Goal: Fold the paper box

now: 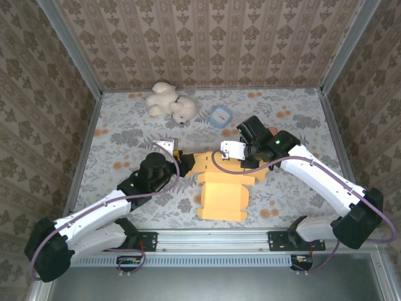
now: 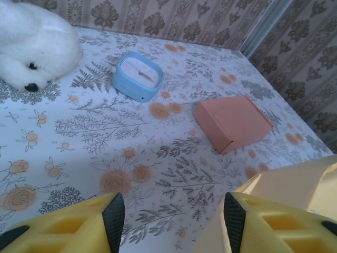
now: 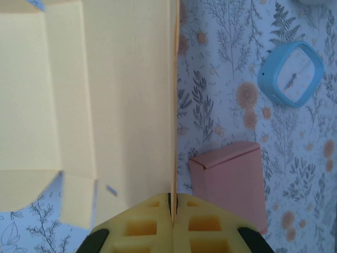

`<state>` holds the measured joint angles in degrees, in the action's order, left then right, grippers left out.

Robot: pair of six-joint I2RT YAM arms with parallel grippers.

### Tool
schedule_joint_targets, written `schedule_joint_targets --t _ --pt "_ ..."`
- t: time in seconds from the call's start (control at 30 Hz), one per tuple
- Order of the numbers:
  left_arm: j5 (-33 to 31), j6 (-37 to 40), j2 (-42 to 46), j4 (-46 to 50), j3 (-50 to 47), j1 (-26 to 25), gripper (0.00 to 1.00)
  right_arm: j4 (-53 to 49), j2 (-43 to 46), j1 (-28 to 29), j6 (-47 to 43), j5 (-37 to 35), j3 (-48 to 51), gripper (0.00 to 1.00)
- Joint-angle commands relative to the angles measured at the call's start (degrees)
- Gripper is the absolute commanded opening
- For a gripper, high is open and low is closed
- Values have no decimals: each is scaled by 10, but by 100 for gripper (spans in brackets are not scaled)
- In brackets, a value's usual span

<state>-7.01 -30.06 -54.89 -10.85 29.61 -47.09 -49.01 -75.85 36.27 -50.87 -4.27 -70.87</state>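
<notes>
Held up above the floral bench (image 1: 119, 125) near the arm bases: flat orange paper box blank (image 1: 222, 194), mostly unfolded. Clenched on one thin panel edge (image 3: 175, 105) with the right end effector (image 3: 172, 200); may tear it if pulled askew. Released, holding nothing, at the left end effector (image 2: 171, 216) beside a flap (image 2: 284, 184); may miss it on closing. Farther off, pink folded box (image 2: 231, 122), blue square clock (image 2: 137, 75), white plush toy (image 2: 31, 47); within reach of a wide swing.

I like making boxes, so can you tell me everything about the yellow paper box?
The paper box is yellow-orange card, not folded up yet. It is held up, open, above the flowery table between the two arms, with creases and little flaps at its edges. One thin panel is pinched between the right arm's shut fingers.
</notes>
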Motion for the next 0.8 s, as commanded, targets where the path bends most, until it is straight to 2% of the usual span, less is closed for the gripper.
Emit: schedule_joint_targets --t 0.0,0.37,0.63,0.77 --pt "-1 -1 -21 -15 14 3 55 39 7 3 -12 15 20 0" --pt "45 15 -105 -50 40 -2 57 93 -33 3 4 24 31 0" --pt "12 32 -160 -46 85 -10 65 112 -89 7 13 43 24 0" --pt "7 36 -183 -50 95 -6 66 122 -96 7 13 57 31 0"
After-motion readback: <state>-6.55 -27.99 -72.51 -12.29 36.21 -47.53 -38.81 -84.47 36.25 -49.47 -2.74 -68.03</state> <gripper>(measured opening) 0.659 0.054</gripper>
